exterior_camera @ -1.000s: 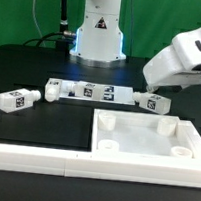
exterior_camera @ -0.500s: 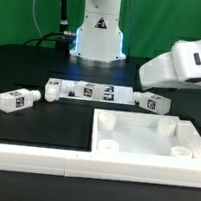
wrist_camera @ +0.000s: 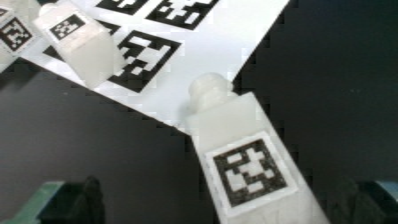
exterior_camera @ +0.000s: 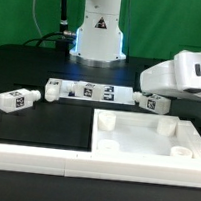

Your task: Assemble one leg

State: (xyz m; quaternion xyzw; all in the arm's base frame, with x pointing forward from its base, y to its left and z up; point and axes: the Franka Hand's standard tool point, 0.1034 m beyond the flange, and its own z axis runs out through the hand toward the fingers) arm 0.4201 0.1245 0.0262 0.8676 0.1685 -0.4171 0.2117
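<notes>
The arm hangs just above the leg. The gripper hovers over that leg, fingers spread wide.

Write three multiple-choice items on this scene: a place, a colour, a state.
1. Where does the leg nearest the fingers lie? A in a bin; B on the table, beside the marker board; C on a shelf.
2. What colour is the table? A green; B black; C white.
3. How are the fingers? A shut on a leg; B shut, empty; C open, empty.
Key: 1 B, it lies on the dark surface at the board's edge; 2 B, the bare surface is black; 3 C, they stand wide apart, gripping nothing.
</notes>
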